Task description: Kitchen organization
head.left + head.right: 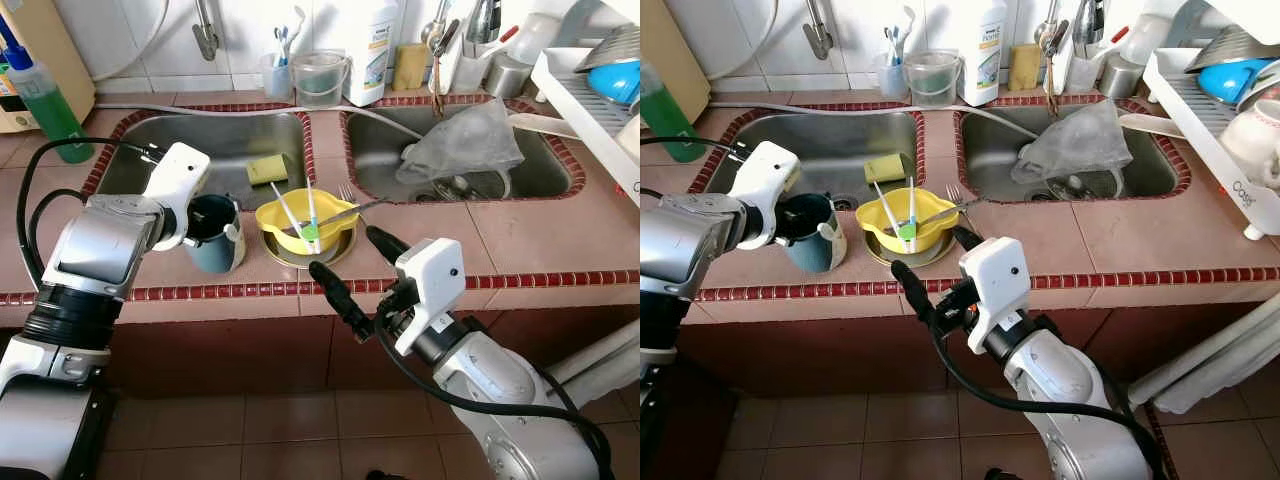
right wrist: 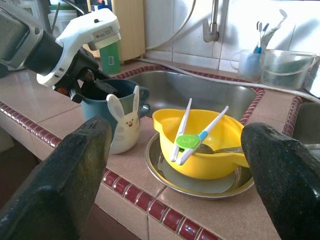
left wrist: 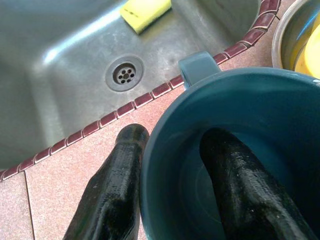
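A blue mug [image 1: 215,245] with a white bunny on its side [image 2: 122,120] stands upright on the pink tiled counter in front of the left sink [image 1: 230,140]. My left gripper [image 1: 205,215] is open around the blue mug's wall, one finger inside and one finger [image 3: 120,170] outside. Right beside the mug, a yellow bowl [image 1: 300,225] sits on a metal plate [image 1: 300,258] and holds white training chopsticks [image 1: 310,232] and a spoon. A fork [image 1: 352,197] rests on the counter beside the bowl. My right gripper [image 1: 343,250] hangs open at the counter's front edge, facing the bowl and holding nothing.
A yellow sponge [image 1: 267,168] lies in the left sink. A crumpled clear bag [image 1: 465,145] lies in the right sink. A green soap bottle [image 1: 45,105] stands at the far left, and a dish rack [image 1: 590,90] at the right. Cups and a white bottle line the back wall.
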{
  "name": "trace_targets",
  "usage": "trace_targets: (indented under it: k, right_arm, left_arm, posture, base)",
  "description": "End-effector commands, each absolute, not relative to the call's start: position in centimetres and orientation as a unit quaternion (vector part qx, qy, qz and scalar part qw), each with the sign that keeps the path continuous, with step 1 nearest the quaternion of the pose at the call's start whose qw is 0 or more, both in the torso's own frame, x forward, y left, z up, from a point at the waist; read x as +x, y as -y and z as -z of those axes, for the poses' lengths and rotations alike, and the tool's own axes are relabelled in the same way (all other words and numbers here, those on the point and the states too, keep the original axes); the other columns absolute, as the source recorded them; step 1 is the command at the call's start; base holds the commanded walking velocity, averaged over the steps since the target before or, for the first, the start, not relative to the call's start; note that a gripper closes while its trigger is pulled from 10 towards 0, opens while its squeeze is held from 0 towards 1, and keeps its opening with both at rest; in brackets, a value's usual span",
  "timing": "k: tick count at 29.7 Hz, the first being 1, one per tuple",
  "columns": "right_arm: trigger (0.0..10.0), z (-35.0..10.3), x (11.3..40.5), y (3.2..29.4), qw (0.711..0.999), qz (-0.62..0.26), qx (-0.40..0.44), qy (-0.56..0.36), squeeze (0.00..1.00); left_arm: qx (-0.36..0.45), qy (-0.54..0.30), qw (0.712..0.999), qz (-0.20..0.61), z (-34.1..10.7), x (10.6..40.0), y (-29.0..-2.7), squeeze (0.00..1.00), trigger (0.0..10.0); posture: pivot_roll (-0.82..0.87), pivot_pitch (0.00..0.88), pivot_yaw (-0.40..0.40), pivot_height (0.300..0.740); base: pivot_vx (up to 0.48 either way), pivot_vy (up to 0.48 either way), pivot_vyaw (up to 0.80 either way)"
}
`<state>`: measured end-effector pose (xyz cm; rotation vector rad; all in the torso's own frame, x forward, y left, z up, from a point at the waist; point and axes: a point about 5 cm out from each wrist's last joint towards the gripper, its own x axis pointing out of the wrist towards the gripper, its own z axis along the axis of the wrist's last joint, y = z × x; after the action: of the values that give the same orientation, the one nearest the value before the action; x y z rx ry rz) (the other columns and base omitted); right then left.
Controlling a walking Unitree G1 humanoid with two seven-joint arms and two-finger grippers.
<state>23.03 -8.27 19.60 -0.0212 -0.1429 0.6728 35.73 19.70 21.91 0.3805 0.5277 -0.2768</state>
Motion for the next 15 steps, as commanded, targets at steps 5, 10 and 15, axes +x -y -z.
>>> trace_targets:
  k: [5, 10, 15]
  right_arm:
    - [10.0, -20.03, 22.96, 8.30, 0.940, -0.331, -0.006, 0.078, 0.00]
    - [10.0, -20.06, 23.00, 8.29, 0.940, -0.333, -0.007, 0.079, 0.00]
    - [10.0, -20.18, 23.05, 8.29, 0.939, -0.333, -0.007, 0.081, 0.00]
  left_arm:
    - [0.192, -0.256, 0.937, 0.140, -22.03, 35.59, -19.46, 0.00, 0.0]
    - [0.194, -0.254, 0.937, 0.140, -22.04, 35.62, -19.46, 0.00, 0.0]
    - [0.195, -0.252, 0.937, 0.142, -22.15, 35.70, -19.39, 0.00, 0.0]
  posture:
    - [-0.08, 0.095, 0.041, 0.740]
    - [-0.09, 0.090, 0.041, 0.740]
    - [-0.08, 0.085, 0.040, 0.740]
  base:
    - [0.000, 0.000, 0.00]
    - [0.000, 0.000, 0.00]
    - [0.000, 0.000, 0.00]
